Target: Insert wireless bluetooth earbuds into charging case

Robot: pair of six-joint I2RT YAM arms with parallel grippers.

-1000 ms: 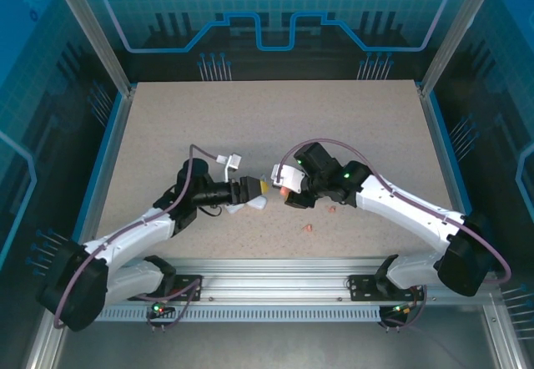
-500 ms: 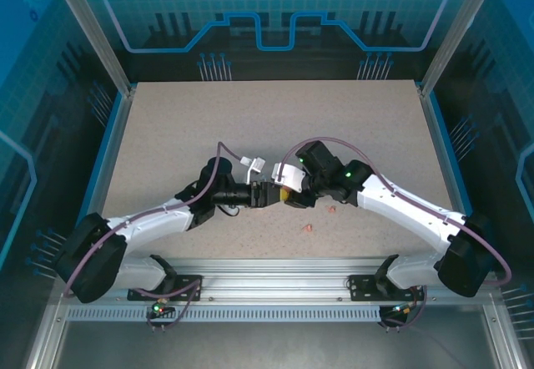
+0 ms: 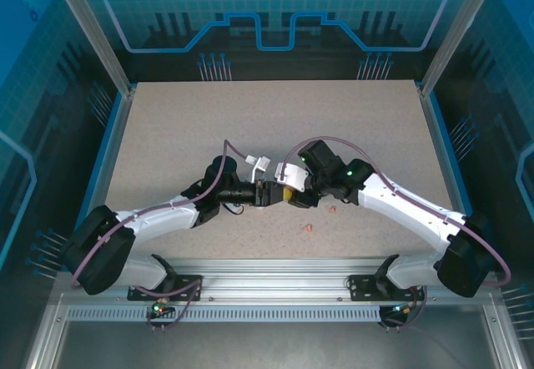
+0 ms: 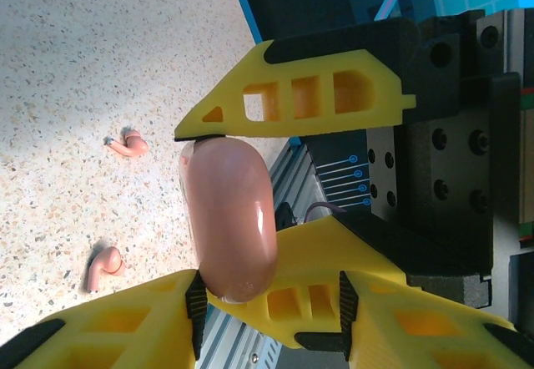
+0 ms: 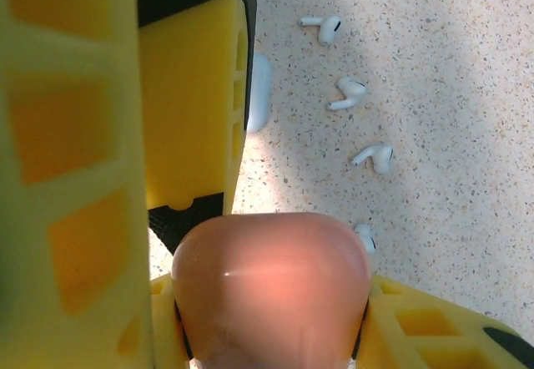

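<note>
The two arms meet nose to nose over the middle of the bench point(image 3: 209, 118). The right end effector point(image 5: 271, 302) has hold of the pink case point(image 4: 229, 219). Its yellow fingers point(image 4: 292, 93) are clamped on opposite sides of the smooth, pebble-shaped shell, and the case is lifted clear of the surface. From the left wrist, the case stands roughly on end between those fingers.

The left end effector point(image 4: 271, 302) has come in right against it, with its jaws partly apart and the lower end of the case sitting between them. One black pad point(image 4: 196, 306) looks to be touching the shell, while the other sits by the right arm's finger. Whether it actually has a grip I cannot tell.

The earbuds are all out on the bench, none in a case that I can see. Two pink earbuds lie apart from each other on the speckled top below the held case — one point(image 4: 129, 144) farther off, one point(image 4: 104, 269) nearer the left arm's finger. Four white earbuds point(image 5: 349, 93) lie in a loose line seen from the right wrist, with the last one half hidden behind the pink case. A white case point(image 5: 259, 93) rests on the bench near them, partly covered by a yellow finger.
</note>
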